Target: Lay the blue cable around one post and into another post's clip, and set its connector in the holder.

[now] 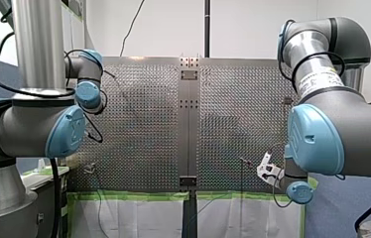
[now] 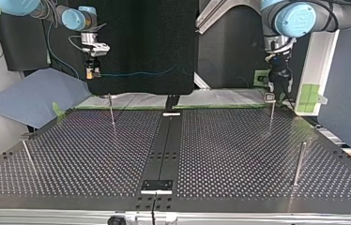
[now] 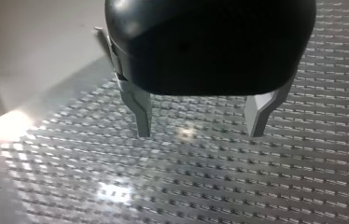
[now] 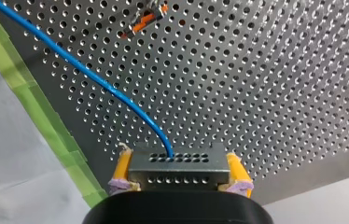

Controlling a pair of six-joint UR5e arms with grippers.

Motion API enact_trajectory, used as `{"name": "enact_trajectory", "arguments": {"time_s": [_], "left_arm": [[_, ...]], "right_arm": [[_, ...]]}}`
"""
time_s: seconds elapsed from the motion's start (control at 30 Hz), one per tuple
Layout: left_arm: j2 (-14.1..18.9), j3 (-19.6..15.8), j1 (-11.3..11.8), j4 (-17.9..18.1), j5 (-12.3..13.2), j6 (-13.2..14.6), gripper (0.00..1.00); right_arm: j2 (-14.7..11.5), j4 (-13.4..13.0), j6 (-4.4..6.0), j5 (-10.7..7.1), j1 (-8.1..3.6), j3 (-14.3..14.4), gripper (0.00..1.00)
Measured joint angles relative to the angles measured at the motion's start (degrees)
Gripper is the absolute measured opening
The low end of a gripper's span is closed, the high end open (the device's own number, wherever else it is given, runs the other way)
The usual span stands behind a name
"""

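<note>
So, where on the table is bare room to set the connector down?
In the top view, two wide bare patches: between the centre strip and the near post at the view's right, and between the strip and the near post at its left. Crowded only at the far edge: cable, my right gripper, my left gripper.

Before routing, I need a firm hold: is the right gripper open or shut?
Shut: right gripper clamps the connector, pads against both ends.

Holding left gripper [image 3: 199, 134] aloft, metal fingers [image 3: 141, 112] spread apart; clamping right gripper [image 4: 178, 161], yellow pads [image 4: 122, 167] against connector [image 4: 179, 175].
</note>
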Motion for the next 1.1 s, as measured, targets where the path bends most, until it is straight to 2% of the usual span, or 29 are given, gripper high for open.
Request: {"name": "enact_trajectory", "arguments": {"time_s": [0.13, 0.37, 0.47, 0.6, 0.73, 0.83, 1.0, 1.1], "left_arm": [[-2.14, -2.38, -0.82, 1.99, 2.27, 2.40, 1.00], [-5.51, -6.53, -2.63, 4.45, 4.36, 6.55, 1.00], [-5.84, -7.72, -3.52, 4.67, 4.46, 8.20, 1.00], [-5.88, -7.82, -4.60, 4.76, 4.51, 10.26, 1.00], [-5.71, -7.52, -5.62, 5.00, 4.56, 12.16, 1.00], [-5.59, -7.20, -6.26, 5.08, 4.57, 13.94, 1.00], [-5.51, -6.61, -7.27, 5.12, 4.57, 16.95, 1.00], [-5.45, -6.32, -7.96, 5.13, 4.57, 18.70, 1.00]], "right_arm": [[-0.28, 1.29, -1.84, 0.02, 0.54, -0.68, 0.00], [-3.52, 5.21, -5.64, 1.28, 2.09, -0.62, 0.00], [-5.15, 6.87, -6.24, 2.01, 2.88, -0.25, 0.00], [-7.27, 9.00, -6.35, 2.43, 4.02, -0.07, 0.00], [-9.37, 11.11, -6.20, 1.64, 5.59, -0.08, 0.00], [-11.02, 12.76, -5.36, 1.32, 7.14, -0.32, 0.00], [-13.62, 15.35, -3.07, 1.91, 9.71, -1.67, 0.00], [-15.19, 16.93, -2.37, 2.02, 11.27, -3.09, 0.00]]}}
